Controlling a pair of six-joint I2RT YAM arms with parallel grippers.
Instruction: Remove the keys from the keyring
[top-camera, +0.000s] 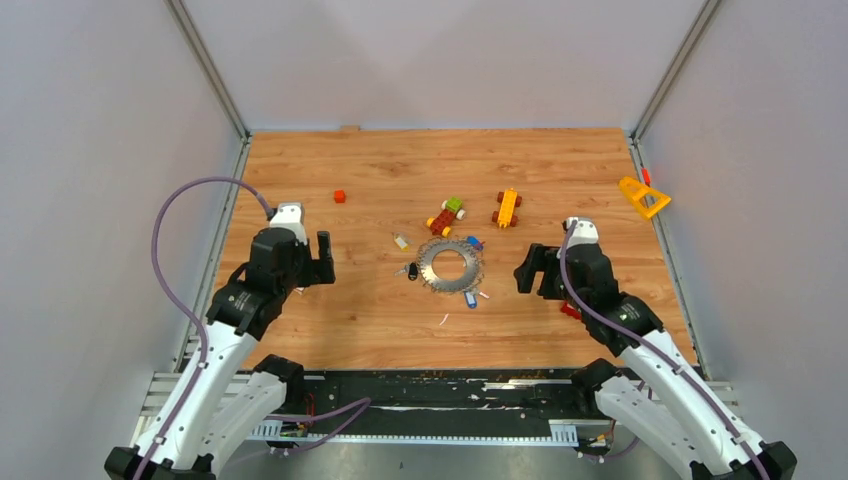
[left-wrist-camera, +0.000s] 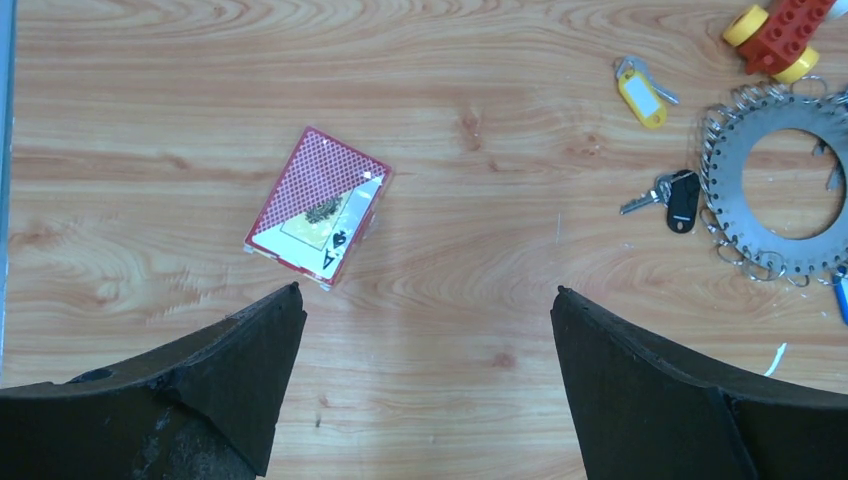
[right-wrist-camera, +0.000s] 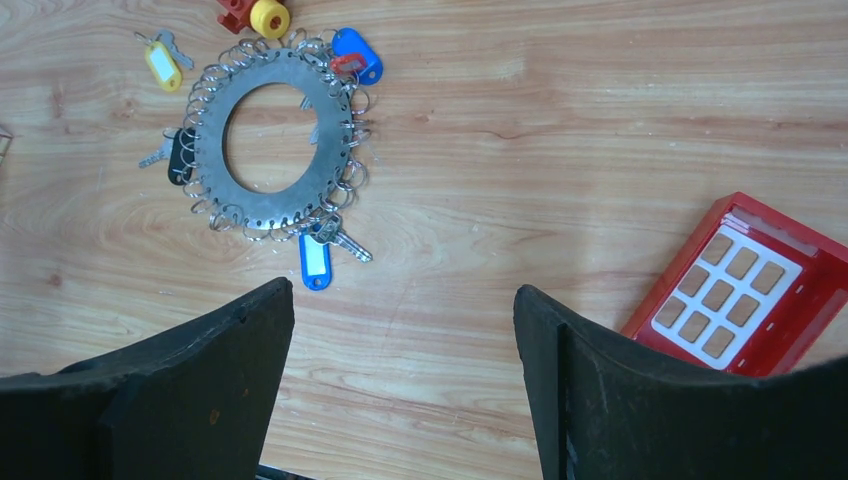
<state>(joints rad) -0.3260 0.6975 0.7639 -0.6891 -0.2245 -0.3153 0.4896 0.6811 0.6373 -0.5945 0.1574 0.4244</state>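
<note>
Approach step; nothing grasped yet. Left gripper (left-wrist-camera: 425, 300) and right gripper (right-wrist-camera: 400, 295) both spread wide, empty. Keyring (top-camera: 449, 264) lies flat mid-table between them, keys (right-wrist-camera: 315, 262) on its rim. Next I'd pin the ring, then pinch one key.

Matt grey metal keyring (right-wrist-camera: 272, 150); plastic-headed keys (right-wrist-camera: 315, 258); smooth wood-grain table (top-camera: 560, 170).
</note>
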